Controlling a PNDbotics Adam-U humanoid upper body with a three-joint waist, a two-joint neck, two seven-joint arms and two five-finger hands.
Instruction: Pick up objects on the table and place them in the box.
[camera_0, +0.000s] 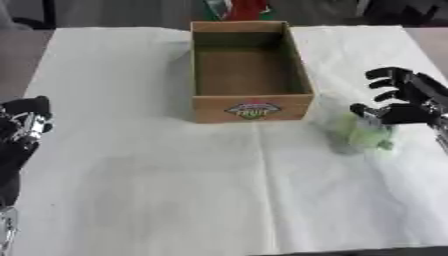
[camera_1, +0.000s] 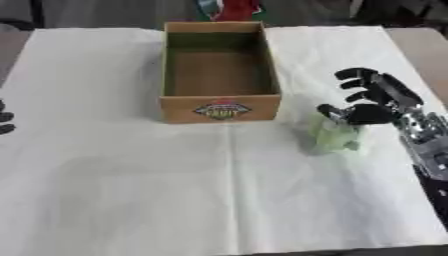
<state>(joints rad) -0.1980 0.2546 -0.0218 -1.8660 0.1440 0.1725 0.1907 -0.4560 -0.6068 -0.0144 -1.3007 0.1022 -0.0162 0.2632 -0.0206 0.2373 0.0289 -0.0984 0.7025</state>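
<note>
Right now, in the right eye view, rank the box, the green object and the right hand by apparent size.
1. Cardboard box, clearly largest.
2. Right hand.
3. Pale green object, by the hand's fingers.

The hand looks clearly larger than the object.

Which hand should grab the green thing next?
The right hand. It already hovers beside the green thing, right of the box. The left hand sits far off at the table's left edge.

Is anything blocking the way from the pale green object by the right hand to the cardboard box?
Nothing visible. The blurred pale green object sits under the right hand, right of the open brown cardboard box; only bare white table covering lies between.
</note>
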